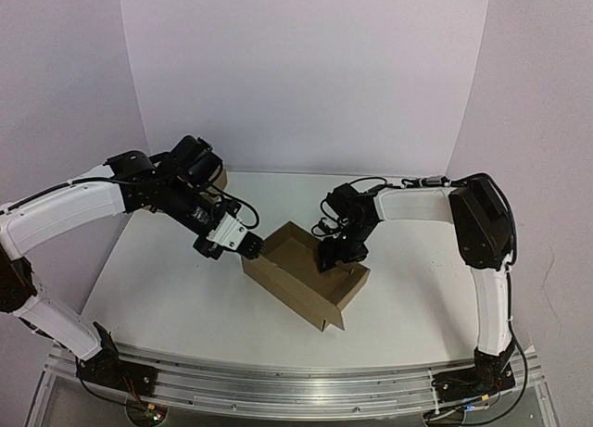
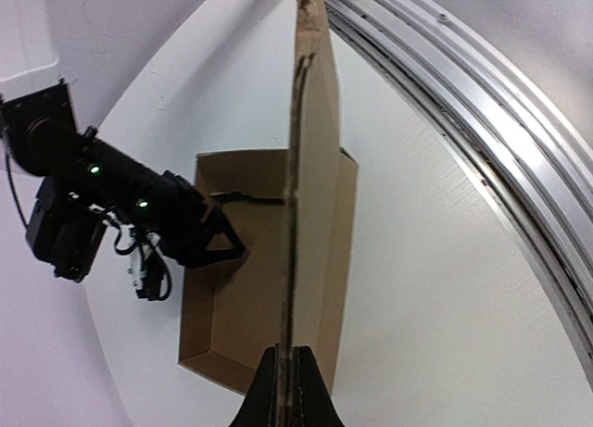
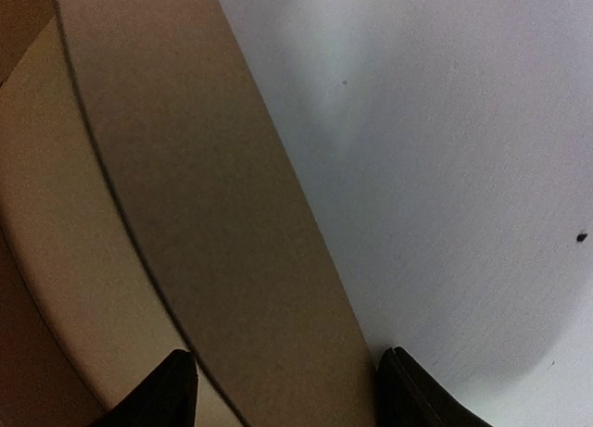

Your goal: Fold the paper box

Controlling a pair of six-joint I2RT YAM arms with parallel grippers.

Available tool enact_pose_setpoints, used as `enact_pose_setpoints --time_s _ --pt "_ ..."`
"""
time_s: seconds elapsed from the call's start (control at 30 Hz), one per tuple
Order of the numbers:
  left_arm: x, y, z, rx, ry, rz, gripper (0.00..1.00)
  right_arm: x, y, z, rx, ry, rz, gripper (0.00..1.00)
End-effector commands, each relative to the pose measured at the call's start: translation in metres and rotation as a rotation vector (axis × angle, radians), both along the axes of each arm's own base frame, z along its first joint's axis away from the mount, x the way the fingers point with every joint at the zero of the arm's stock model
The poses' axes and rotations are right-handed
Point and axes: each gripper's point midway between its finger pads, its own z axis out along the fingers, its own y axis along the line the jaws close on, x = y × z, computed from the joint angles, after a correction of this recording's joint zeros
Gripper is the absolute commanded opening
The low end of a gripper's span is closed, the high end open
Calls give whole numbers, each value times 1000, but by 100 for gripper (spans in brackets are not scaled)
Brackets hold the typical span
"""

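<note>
The brown paper box [image 1: 306, 274] sits mid-table as a shallow open tray, turned diagonally. My left gripper [image 1: 252, 249] is shut on the edge of its near-left wall. In the left wrist view that gripper [image 2: 285, 371] pinches a thin upright cardboard panel [image 2: 315, 121] seen edge-on, with the box's open inside [image 2: 232, 297] to the left. My right gripper [image 1: 326, 260] reaches down at the box's far side. In the right wrist view its jaws [image 3: 287, 385] stand apart astride a brown cardboard wall [image 3: 213, 214], one finger over the inside and one by the white table [image 3: 445, 168].
A bit of another brown cardboard thing [image 1: 220, 179] shows behind the left arm at the back. Metal rails [image 1: 296, 381] run along the table's near edge. White walls close in the back and sides. The right arm [image 2: 139, 205] shows in the left wrist view.
</note>
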Motion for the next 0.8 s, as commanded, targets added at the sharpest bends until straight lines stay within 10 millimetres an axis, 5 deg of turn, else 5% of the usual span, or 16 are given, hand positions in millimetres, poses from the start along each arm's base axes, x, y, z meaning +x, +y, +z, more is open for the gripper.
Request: enact_pose_setpoints --time_s 0.0,0.27,0.5,0.57,0.7,0.77 --pt "21 -25 15 -160 -44 53 0 -50 37 29 104 15 0 64" --pt "-5 -27 -2 -218 22 -74 0 -68 36 18 115 46 -253 57" --pt "11 -28 -17 -200 -2 3 5 -76 22 18 103 85 -418 62" --pt "16 -28 -19 -206 -11 36 22 -75 19 24 110 70 -434 64" --pt "39 -31 -16 -243 -33 176 79 -75 7 20 90 78 -511 67" --pt "53 -32 -10 -255 -11 272 91 -75 -4 15 79 93 -577 67"
